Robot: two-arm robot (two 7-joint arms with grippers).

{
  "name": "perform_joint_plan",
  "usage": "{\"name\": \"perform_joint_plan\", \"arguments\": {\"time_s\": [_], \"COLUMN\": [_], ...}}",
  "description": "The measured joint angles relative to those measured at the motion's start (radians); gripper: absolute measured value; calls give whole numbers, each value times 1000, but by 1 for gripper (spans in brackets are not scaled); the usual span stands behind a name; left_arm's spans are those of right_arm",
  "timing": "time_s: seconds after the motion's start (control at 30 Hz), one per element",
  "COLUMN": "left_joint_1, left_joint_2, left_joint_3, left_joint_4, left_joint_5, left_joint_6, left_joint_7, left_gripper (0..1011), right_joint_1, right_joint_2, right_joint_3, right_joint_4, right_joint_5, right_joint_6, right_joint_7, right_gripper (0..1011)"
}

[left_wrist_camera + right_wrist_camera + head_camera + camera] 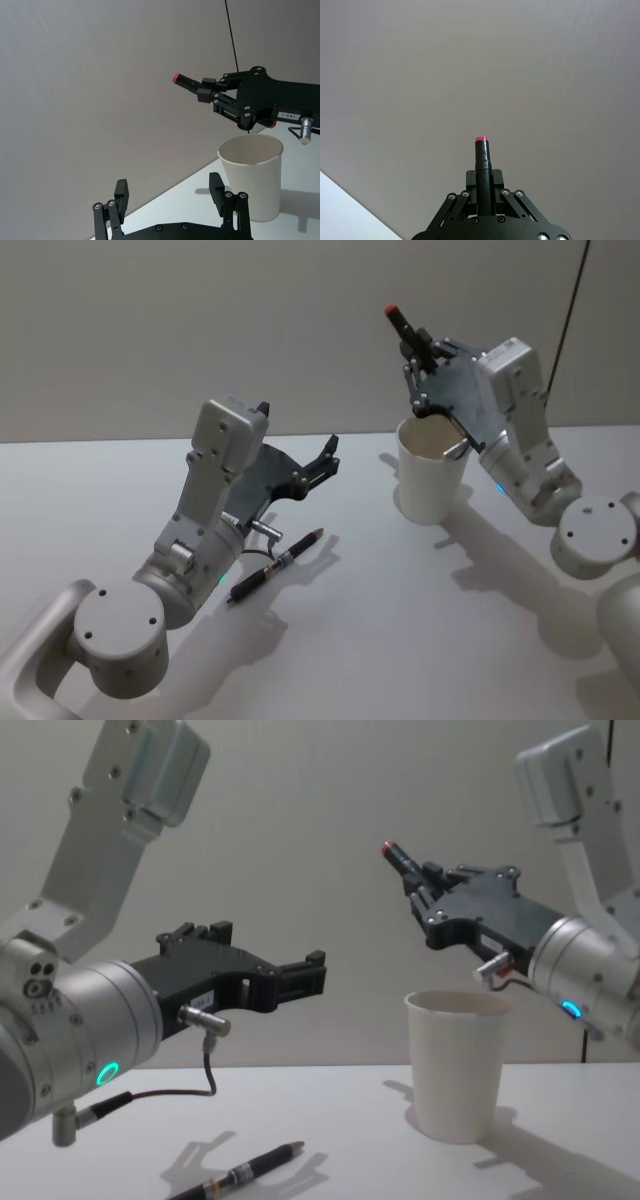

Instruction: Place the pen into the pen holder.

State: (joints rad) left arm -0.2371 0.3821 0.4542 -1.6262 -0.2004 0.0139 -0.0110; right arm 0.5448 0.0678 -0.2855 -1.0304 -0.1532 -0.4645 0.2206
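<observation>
Where white table [420, 640] meets grey wall [200, 320], right claw [418, 346] grips pen [402, 324]

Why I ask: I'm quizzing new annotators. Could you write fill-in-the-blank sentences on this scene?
The right gripper holds a black pen with a ___ end.
The white paper cup stands ___ on the table.
The left gripper is ___.
A second pen lies near the ___ arm.
Missing: red; upright; open; left.
</observation>
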Motion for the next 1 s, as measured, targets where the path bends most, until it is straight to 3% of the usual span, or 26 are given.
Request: {"name": "perform_joint_plan", "arguments": {"time_s": [0.67,0.77,1.0], "left_joint_1": [0,0,0], "left_joint_2": [0,0,0], "left_joint_3": [0,0,0], "left_joint_4": [0,0,0], "left_joint_5": [0,0,0], "left_joint_6": [0,0,0], "left_joint_7": [0,0,0], "left_gripper": [1001,1001,1001], "right_joint_1": [55,57,64], "right_joint_2": [-33,-35,-39], "right_joint_3": [-19,-20,-22], "right_joint_4": [141,148,165], "right_joint_5": [31,33,38], "right_joint_6": [-60,-63,-69], "right_joint_7": [19,20,23], "right_gripper": [179,231,474]}}
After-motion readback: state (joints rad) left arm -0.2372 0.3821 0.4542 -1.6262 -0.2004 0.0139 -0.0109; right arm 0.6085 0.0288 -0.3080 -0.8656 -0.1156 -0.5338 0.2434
